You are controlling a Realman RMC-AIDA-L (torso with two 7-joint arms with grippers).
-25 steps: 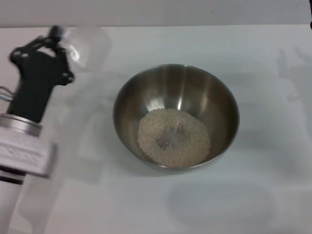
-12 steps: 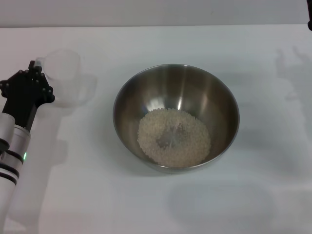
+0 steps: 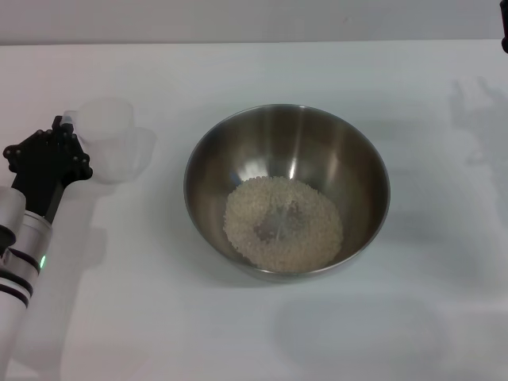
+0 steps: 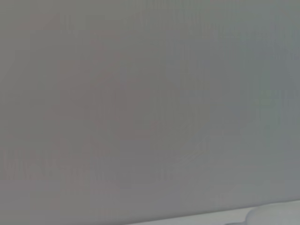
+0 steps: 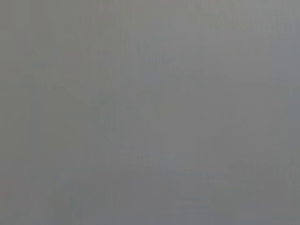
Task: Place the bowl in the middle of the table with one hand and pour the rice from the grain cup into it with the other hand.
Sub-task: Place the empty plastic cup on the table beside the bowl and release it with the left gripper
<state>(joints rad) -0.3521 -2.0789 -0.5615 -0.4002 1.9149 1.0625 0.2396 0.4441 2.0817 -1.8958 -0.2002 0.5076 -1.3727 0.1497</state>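
The steel bowl (image 3: pixel 287 127) stands in the middle of the white table (image 3: pixel 238 333). A pale pile of rice (image 3: pixel 282 224) lies in its bottom. The clear grain cup (image 3: pixel 109 140) stands upright and looks empty at the left, well apart from the bowl. My left gripper (image 3: pixel 60 128) is at the cup's near-left side, shut on its little handle. Of my right gripper only a black bit (image 3: pixel 504 36) shows at the far right edge. The wrist views are plain grey; a pale shape (image 4: pixel 276 216) sits at the edge of the left one.
The gripper's faint shadow (image 3: pixel 476 99) falls on the table at the far right. The table's far edge (image 3: pixel 254 42) runs along the top of the head view. Nothing else stands on the table.
My left gripper carried the cup from a raised, tilted hold at the far left down to an upright stand on the table, a little nearer me. The bowl and rice have not moved.
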